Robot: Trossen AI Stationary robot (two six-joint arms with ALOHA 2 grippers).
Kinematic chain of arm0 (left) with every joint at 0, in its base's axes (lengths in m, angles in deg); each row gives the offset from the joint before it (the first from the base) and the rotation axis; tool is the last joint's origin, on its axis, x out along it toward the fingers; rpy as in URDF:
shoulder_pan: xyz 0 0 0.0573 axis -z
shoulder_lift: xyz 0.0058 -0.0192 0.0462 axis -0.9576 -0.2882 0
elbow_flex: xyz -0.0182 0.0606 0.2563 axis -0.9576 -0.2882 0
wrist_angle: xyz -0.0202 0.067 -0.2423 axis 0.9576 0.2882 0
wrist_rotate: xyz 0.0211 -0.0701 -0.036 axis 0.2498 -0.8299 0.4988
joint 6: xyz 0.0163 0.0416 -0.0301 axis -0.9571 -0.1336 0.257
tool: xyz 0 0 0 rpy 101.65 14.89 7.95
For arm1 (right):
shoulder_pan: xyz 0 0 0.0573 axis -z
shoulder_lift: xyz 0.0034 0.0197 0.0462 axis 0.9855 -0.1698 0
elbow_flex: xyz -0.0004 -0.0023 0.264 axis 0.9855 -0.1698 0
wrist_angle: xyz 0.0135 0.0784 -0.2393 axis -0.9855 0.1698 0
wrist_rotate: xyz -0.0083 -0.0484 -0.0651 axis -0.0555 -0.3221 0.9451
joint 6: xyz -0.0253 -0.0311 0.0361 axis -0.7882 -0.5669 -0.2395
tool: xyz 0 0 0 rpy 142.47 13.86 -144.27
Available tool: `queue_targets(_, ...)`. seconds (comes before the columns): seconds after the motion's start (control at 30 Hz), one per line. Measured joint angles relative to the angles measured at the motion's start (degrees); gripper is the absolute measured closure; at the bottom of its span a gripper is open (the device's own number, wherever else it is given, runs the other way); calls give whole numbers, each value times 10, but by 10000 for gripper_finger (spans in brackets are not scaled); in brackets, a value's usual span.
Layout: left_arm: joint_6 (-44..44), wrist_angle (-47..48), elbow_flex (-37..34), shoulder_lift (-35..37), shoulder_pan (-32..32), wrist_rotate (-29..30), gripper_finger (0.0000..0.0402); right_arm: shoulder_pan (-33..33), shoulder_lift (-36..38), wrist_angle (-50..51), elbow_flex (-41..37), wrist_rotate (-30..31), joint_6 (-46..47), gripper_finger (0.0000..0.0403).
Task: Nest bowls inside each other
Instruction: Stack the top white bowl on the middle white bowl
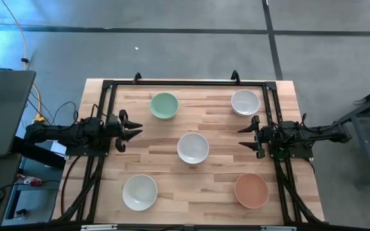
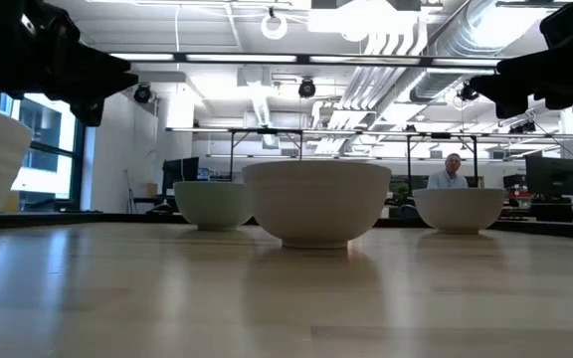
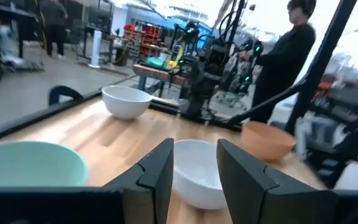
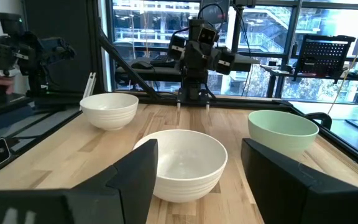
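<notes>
Five bowls stand upright on their bases on the wooden table, each apart from the others. The pale green bowl (image 1: 164, 106) is far left, a white bowl (image 1: 245, 102) far right, a white bowl (image 1: 193, 148) in the middle, a white bowl (image 1: 139, 192) near left, and the salmon-orange bowl (image 1: 252, 190) near right. My left gripper (image 1: 133, 131) hovers open at the left side, pointing at the middle bowl (image 3: 197, 171). My right gripper (image 1: 243, 136) hovers open at the right side, facing the same bowl (image 4: 180, 163). Neither touches anything.
A black metal frame (image 1: 185, 82) runs along the table's far edge and down both sides under the arms. Bare wood lies between the bowls. Beyond the table, a person (image 3: 284, 56) stands in the room, and another person (image 2: 452, 171) shows far off in the low view.
</notes>
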Motion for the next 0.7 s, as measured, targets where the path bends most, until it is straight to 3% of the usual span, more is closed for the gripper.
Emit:
queue_targets(0.17,72,-11,0,0,0,-3,289,0,0,0,0,0,0,179)
queue_targets(0.4,144,-10,0,0,0,44,289,0,0,-1,0,0,-2,179)
queue_targets(0.53,212,-10,0,0,0,54,289,0,0,-18,0,7,43,179)
queue_targets(0.7,191,-9,0,0,0,40,289,0,0,-70,0,8,90,179)
